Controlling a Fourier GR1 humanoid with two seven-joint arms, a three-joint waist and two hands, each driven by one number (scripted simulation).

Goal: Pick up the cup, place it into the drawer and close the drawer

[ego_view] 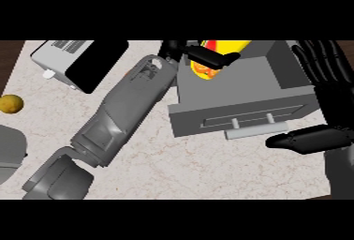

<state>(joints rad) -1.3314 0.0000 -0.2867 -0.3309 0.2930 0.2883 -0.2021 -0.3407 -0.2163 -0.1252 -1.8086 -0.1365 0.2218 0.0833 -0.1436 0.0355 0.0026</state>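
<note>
The cup (226,47), yellow and red with an orange part lower down, is held over the back left of the open grey drawer (235,91). My left hand (204,56) is shut on it, fingers curled across its side, and hides much of it. The left forearm stretches diagonally from the lower left. My right hand (323,65) stands open just right of the drawer, fingers straight and pointing up, with its thumb (304,140) lying near the drawer's front corner. The drawer front carries a pale bar handle (256,130).
A white and black toaster-like appliance (76,63) sits at the counter's back left. A yellow round fruit (10,104) lies at the left edge, above a grey object (10,150). The marbled counter (207,173) spreads in front of the drawer.
</note>
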